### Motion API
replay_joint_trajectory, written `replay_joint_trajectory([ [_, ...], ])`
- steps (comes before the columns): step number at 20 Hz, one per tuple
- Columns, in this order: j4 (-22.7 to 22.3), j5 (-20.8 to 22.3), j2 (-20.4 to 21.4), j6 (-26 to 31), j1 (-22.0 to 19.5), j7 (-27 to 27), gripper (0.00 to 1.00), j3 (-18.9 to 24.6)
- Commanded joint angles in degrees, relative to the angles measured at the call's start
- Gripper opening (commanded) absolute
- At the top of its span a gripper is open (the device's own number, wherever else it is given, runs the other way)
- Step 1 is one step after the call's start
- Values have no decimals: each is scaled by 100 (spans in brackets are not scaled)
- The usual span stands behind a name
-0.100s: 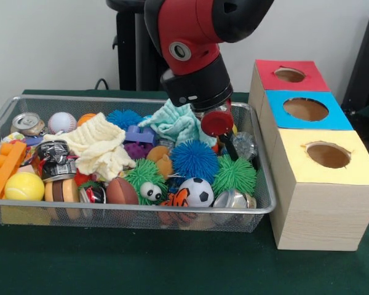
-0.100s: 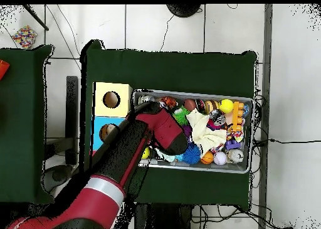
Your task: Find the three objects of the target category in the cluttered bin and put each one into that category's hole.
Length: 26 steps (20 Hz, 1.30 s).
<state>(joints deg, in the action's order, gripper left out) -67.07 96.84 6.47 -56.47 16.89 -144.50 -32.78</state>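
Wire-mesh metal bin (image 1: 0, 126) sits on the green worktop (image 1: 111, 258); my end effector (image 1: 224, 138) hangs low at its box-side end, and I cannot tell whether it grips anything. Spiky blue rubber ball (image 1: 194, 160) lies just beside it. I should lift straight up before crossing to the wooden three-hole box (image 1: 313, 203).

A dark green cloth-covered counter (image 1: 172, 264) fills the foreground. Behind it stands a plain white wall (image 1: 49, 43). From overhead, a white tiled floor (image 2: 188, 29) carries thin black cables (image 2: 166, 26), and a second green-covered counter (image 2: 22, 120) sits well apart.
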Motion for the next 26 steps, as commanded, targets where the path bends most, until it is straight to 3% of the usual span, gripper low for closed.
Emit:
replay_joint_trajectory([
  [1,-387,-41,12,-588,-163,875,0,1076],
  [15,-363,136,13,-622,-94,657,0,1023],
  [21,-565,422,334,-1085,-111,657,0,814],
  [26,-687,603,763,-1468,-56,312,0,630],
])
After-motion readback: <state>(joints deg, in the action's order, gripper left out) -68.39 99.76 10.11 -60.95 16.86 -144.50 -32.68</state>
